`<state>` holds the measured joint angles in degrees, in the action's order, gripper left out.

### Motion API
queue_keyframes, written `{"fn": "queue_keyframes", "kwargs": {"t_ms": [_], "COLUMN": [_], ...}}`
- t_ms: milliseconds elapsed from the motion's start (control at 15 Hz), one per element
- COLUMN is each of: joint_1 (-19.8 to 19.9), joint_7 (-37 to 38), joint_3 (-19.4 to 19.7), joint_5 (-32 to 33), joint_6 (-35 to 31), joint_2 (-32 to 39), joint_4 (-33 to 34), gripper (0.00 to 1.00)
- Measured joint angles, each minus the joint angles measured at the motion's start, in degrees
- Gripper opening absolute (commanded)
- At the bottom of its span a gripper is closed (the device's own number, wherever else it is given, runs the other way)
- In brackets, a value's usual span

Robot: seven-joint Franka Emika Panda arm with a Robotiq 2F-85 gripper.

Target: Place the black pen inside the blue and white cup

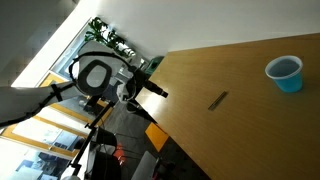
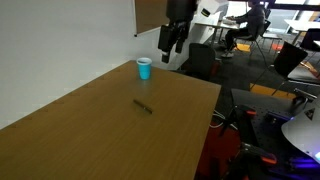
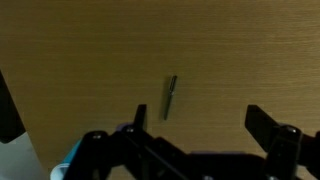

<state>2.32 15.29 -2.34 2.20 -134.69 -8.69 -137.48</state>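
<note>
From here I see a wooden table (image 2: 100,130), a leafy plant (image 1: 108,38) by the window (image 1: 58,58), and a dark office chair (image 2: 200,62) beyond.

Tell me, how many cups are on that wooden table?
1. The blue and white cup stands near a table corner, apart from the black pen; none seems hidden.

Wooden tabletop (image 2: 100,135) carrying two things.
The black pen (image 2: 143,105) lies flat near its middle; the blue and white cup (image 2: 144,67) stands upright near a far edge, well apart from the pen.
</note>
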Motion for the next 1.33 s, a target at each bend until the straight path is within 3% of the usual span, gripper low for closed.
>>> {"fn": "queue_keyframes", "kwargs": {"t_ms": [600, 1067, 1333], "joint_1": [0.6, 0.6, 0.3], "joint_7": [-0.2, -0.2, 0.1], "joint_3": [4.4, 4.6, 4.6], "joint_5": [0.0, -0.1, -1.0], "joint_6": [-2.1, -1.9, -6.6], "joint_2": [18.2, 20.3, 23.8], "joint_4": [10.5, 11.8, 11.8], "gripper": [1.00, 1.00, 1.00]}}
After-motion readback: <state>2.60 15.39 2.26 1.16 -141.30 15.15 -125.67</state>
